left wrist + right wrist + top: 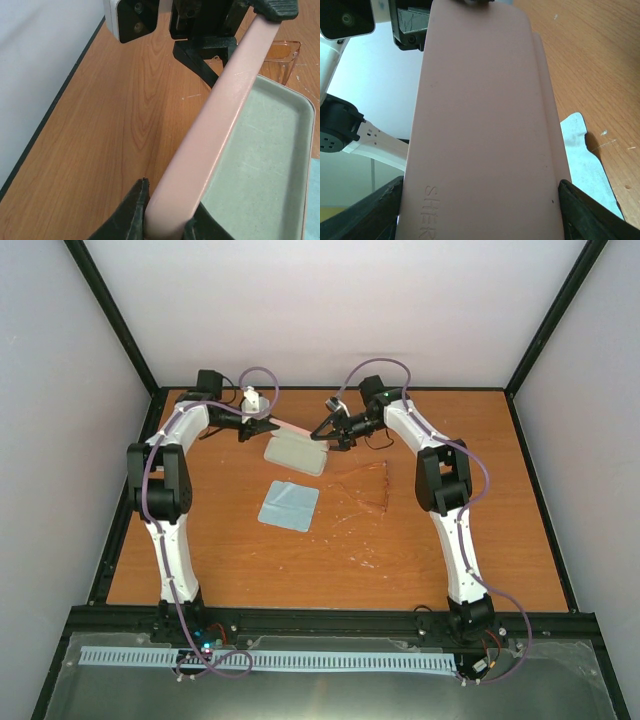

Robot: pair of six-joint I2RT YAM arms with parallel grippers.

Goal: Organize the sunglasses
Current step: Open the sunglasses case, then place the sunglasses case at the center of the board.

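Note:
The pale pink case is open. Its base (295, 454) hangs above the table at the back middle, and its green-lined inside shows in the left wrist view (260, 160). The lid (296, 428) stands raised above the base, held at both ends. My left gripper (262, 423) is shut on the lid's left end (167, 225). My right gripper (328, 432) is shut across the lid's right end (480, 215); the lid's broad pink face (480, 115) fills that view. The amber sunglasses (366, 486) lie on the wood to the right of the case, and one lens shows in the left wrist view (283, 53).
A light blue square cloth (289, 505) lies flat in front of the case. The wooden table (220, 540) is bounded by a black frame and white walls. A pale patch (582, 150) shows beside the lid in the right wrist view.

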